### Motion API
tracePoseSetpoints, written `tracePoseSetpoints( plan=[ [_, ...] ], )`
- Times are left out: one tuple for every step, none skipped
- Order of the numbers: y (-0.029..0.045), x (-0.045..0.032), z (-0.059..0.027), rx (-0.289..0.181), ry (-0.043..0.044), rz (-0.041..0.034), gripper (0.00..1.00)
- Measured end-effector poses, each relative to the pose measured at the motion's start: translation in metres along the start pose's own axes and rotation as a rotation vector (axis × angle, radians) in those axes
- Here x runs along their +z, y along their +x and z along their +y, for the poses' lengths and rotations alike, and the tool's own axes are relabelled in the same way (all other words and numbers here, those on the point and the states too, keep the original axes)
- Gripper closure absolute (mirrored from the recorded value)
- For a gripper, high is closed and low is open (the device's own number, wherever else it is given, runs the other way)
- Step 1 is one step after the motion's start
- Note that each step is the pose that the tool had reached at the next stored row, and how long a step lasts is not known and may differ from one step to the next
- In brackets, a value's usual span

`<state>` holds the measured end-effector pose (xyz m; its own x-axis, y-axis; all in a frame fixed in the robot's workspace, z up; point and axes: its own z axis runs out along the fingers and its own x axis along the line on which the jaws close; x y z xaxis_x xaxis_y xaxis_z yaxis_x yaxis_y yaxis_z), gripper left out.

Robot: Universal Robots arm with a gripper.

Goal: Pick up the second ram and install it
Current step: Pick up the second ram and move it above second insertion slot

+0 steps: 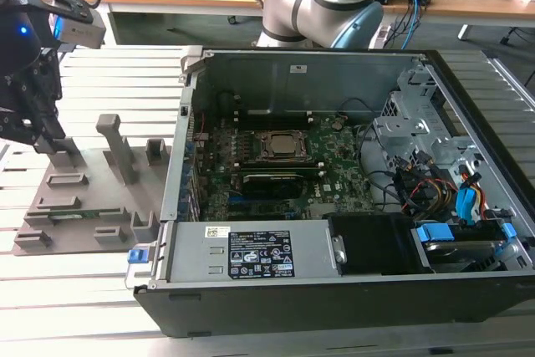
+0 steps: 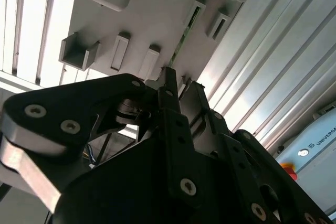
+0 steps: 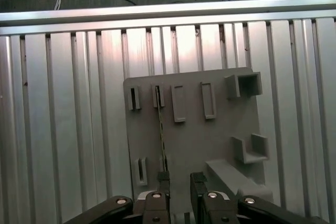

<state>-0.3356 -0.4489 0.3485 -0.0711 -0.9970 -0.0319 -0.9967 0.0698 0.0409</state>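
Jaws parted, second ram (image 3: 160, 129) slotted in grey holder (image 3: 220, 145)

A table (image 1: 84, 315) of ribbed metal slats carries everything. Two things lie directly on it. A flat grey holder (image 1: 79, 202) with raised blocks and slots sits toward the exterior view's left. Just beside it, toward the right, is an open computer case (image 1: 251, 303), lying on its side with the open face up. Bare slats show around the holder (image 3: 210, 145) in both wrist views.
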Motion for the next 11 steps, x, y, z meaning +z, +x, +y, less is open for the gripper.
tracePoseSetpoints(
  plan=[
    [0.0006,0.0012,0.0002,0.000,0.0000,0.0000,0.70],
    [0.0019,0.0036,0.0007,0.000,0.0000,0.0000,0.70],
    [0.0033,0.0067,0.0012,0.000,0.0001,-0.0001,0.70],
    [0.0040,0.0089,0.0013,0.000,0.0000,0.0000,0.70],
    [0.0045,0.0118,0.0012,0.000,0.0000,-0.0001,0.70],
    [0.0053,0.0157,0.0012,0.000,0.0000,0.0000,0.70],
    [0.0057,0.0177,0.0011,0.000,0.0000,-0.0001,0.70],
    [0.0060,0.0191,0.0011,0.000,0.0000,0.0000,0.70],
    [0.0062,0.0202,0.0011,0.000,0.0000,-0.0001,0.70],
    [0.0067,0.0227,0.0010,0.000,0.0001,0.0000,0.70],
    [0.0071,0.0257,0.0008,0.000,-0.0001,0.0000,0.70]
  ],
)
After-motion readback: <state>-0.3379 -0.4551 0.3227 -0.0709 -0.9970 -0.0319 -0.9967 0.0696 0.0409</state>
